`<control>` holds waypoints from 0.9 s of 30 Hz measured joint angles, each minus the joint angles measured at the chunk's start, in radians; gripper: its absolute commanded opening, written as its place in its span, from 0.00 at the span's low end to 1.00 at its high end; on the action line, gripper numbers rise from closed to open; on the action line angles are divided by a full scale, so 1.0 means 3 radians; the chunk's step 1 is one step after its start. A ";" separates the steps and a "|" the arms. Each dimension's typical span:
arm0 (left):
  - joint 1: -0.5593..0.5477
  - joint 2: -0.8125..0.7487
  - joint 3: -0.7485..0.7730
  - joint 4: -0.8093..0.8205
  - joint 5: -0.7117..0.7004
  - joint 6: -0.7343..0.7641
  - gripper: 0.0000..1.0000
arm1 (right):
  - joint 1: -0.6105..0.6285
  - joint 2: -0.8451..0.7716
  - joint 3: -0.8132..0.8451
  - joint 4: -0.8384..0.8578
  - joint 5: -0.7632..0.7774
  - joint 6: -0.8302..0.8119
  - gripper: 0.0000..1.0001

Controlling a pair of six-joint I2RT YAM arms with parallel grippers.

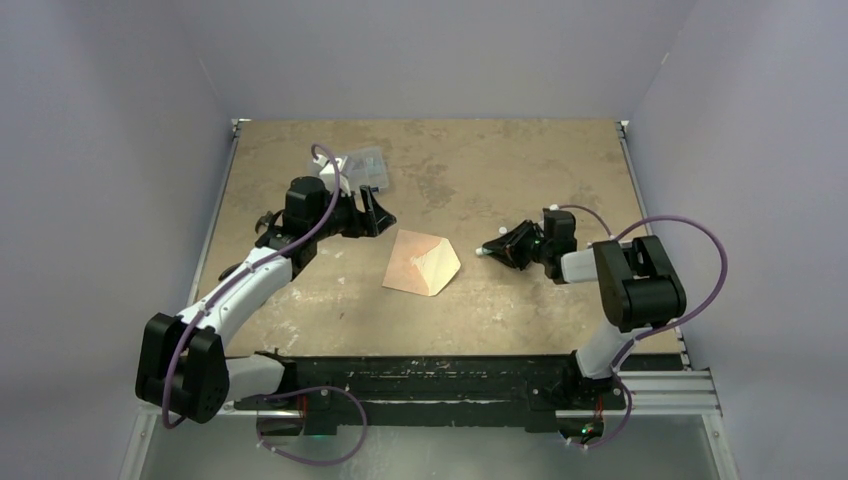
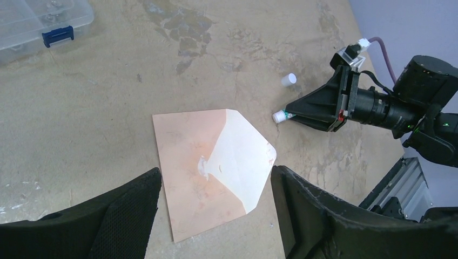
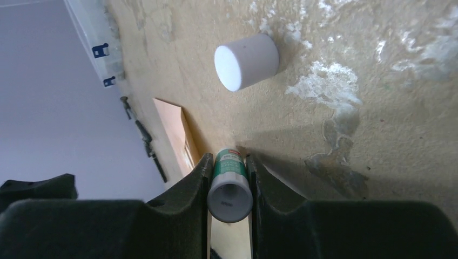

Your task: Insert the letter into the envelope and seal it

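envelope (image 1: pixel 421 263) lies mid-bench (image 1: pixel 300 170), cream flap (image 2: pixel 243 156) open, likely for gluing. right gripper (image 3: pixel 229 162) pinches an uncapped glue stick (image 3: pixel 229 190), its cap (image 3: pixel 247 61) loose nearby. left gripper (image 2: pixel 216 172) hovers wide open above it, empty.

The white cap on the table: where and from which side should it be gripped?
Probably across its curved wall, coming down from above: the white cap is a short cylinder, alone on the table, its round sides free.

There was one envelope (image 1: pixel 420 263), one glue stick (image 3: pixel 229 183), one white cap (image 3: pixel 247 61), one clear plastic box (image 1: pixel 365 168) at eleven o'clock on the table (image 1: pixel 520 160), and two grippers: left gripper (image 1: pixel 378 212), right gripper (image 3: pixel 229 172).
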 measured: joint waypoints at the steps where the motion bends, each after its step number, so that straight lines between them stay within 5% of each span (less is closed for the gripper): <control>1: 0.0000 0.0000 0.0000 0.0000 -0.0003 0.0000 0.73 | -0.0006 0.0048 -0.0001 0.0003 -0.0005 0.0023 0.22; 5: 0.0000 0.0000 0.0000 -0.0001 -0.0010 0.0000 0.73 | -0.0027 0.0141 -0.0003 0.0108 -0.0086 0.0130 0.44; 9: 0.0000 -0.0001 0.0000 -0.0004 -0.0020 0.0000 0.73 | -0.0036 0.0175 -0.0008 0.0235 -0.0146 0.0231 0.52; 27: 0.0000 -0.0001 0.0000 -0.0024 -0.0036 -0.0003 0.72 | -0.0036 -0.0027 -0.0010 -0.0084 0.0131 0.0081 0.32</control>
